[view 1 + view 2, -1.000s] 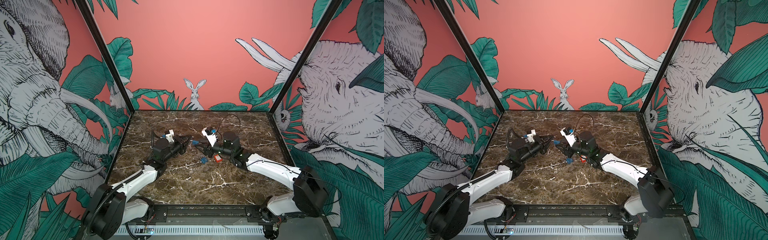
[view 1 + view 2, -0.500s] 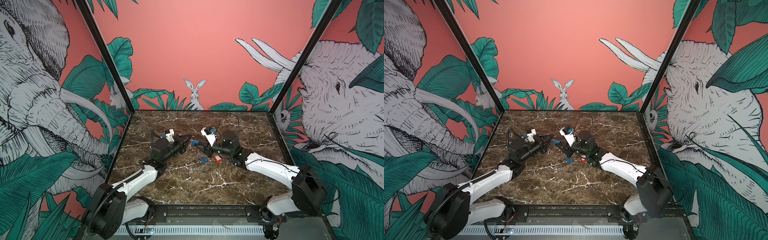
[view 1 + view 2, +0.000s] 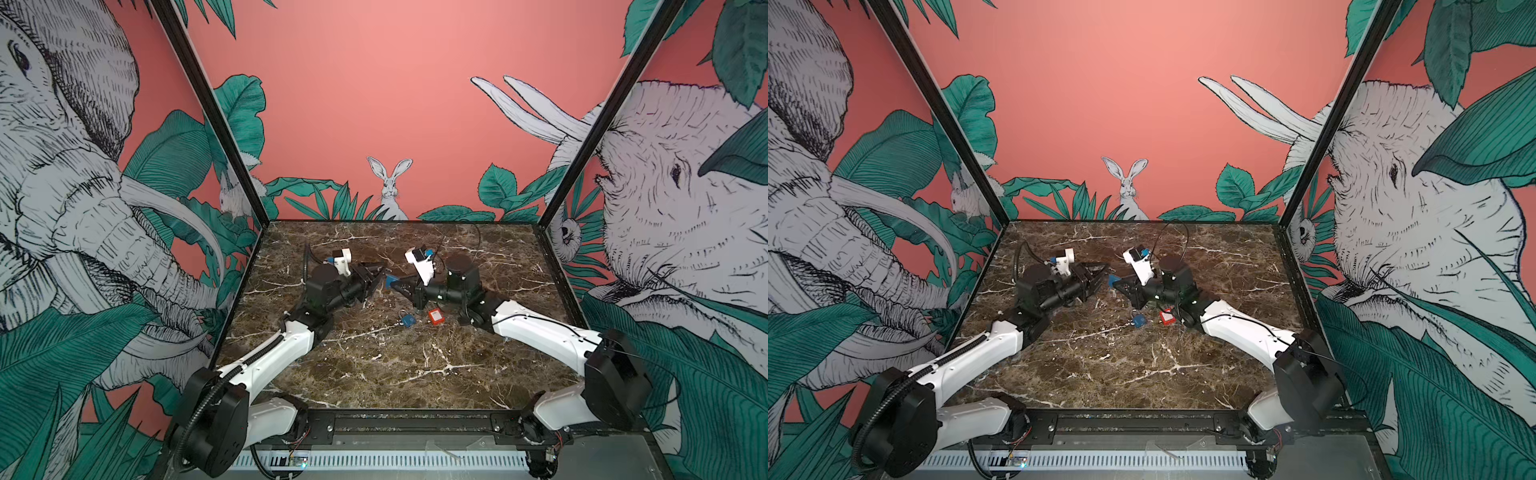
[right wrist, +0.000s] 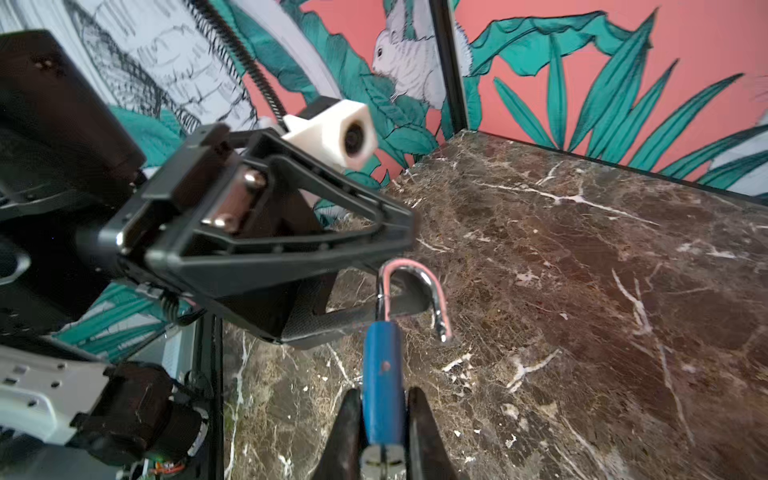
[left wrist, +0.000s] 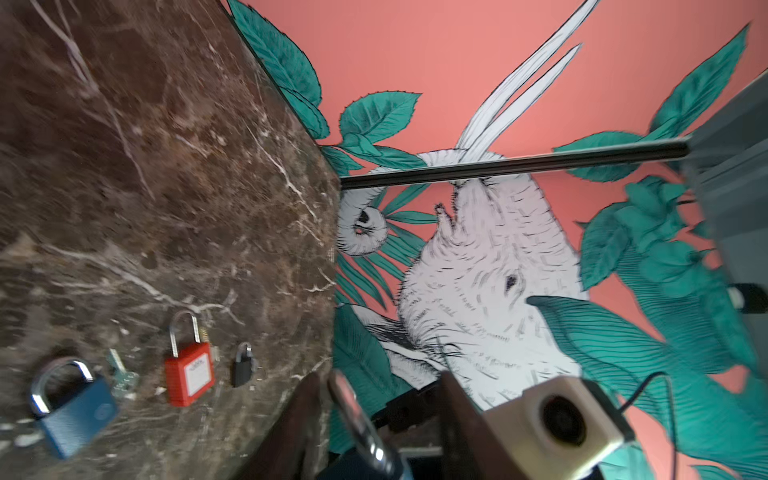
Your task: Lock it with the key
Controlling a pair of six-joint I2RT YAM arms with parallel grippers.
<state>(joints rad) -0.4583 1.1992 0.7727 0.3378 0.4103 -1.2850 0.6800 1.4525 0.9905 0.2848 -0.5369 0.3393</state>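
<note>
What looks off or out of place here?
The held blue padlock in the right gripper has its shackle open, free end clear of the body. A key lies loose on the table between a second blue padlock and a red padlock. Nothing looks broken.

Brown marble worktop (image 3: 395, 374), white veins. Red padlock (image 5: 189, 376) with white label; beside it a silvery key (image 5: 120, 376), then a blue padlock (image 5: 77, 417), a black padlock (image 5: 242, 368) on its other side. Lifted padlock (image 4: 382, 390): blue body, chrome shackle. Coral walls (image 3: 374, 104), teal leaves (image 3: 241, 108).

Brown marble tabletop (image 3: 395, 374) enclosed by 3 coral walls (image 3: 374, 83) bearing jungle-animal prints.
</note>
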